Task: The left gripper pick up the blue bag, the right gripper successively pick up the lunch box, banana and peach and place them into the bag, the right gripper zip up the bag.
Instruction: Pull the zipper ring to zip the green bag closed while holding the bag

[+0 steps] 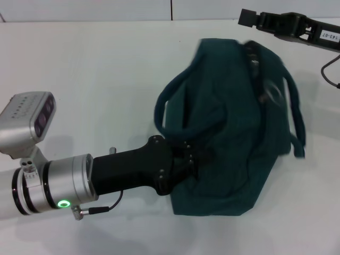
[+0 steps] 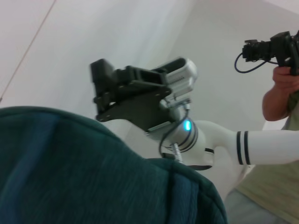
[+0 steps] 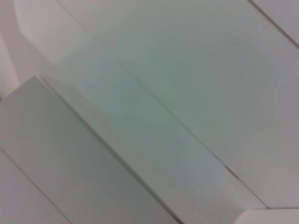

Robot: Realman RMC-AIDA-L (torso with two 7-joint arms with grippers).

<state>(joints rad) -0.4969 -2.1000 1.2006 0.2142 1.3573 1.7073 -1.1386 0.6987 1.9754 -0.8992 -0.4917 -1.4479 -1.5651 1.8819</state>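
The left end effector [image 1: 195, 159] is pressed into the near side of the blue bag [image 1: 234, 133], its fingers buried in folds of fabric and apparently clamped on the cloth. Behind it runs the black arm and a silver segment with a green light. The bag sits bulging on the white desk [image 1: 95, 79], one loop handle arched toward the left, its top open. The right end effector [image 1: 245, 17] hangs above the bag's far upper edge, apart from it; its fingers are closed. In the left wrist view, a person [image 2: 285, 93] holds a camera.
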